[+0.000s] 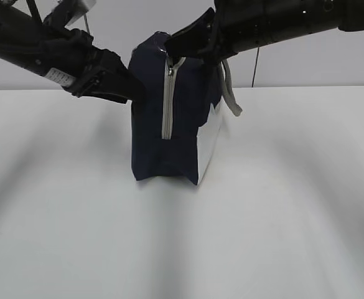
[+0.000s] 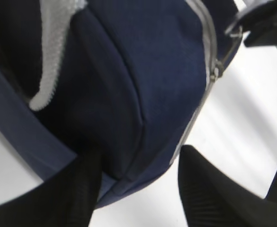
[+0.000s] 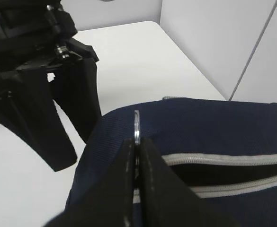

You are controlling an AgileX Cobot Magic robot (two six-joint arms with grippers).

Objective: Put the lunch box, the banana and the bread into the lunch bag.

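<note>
The navy lunch bag [image 1: 175, 137] stands upright mid-table, its grey zipper [image 1: 167, 106] facing the exterior camera. My right gripper [image 1: 171, 55] is at the bag's top, shut on the zipper's metal ring pull [image 3: 137, 124]. Behind the pull the zipper gapes in a dark slit [image 3: 223, 174]. My left gripper [image 1: 134, 93] is against the bag's upper left side. In the left wrist view its two fingers [image 2: 200, 189] straddle the bag's end [image 2: 152, 71] and are closing on the fabric. The lunch box, the banana and the bread are out of view.
A grey handle [image 1: 231, 96] hangs off the bag's right side and a pale strap [image 2: 58, 47] lies over its top. White table [image 1: 294, 218] spreads all round the bag; a grey wall stands behind.
</note>
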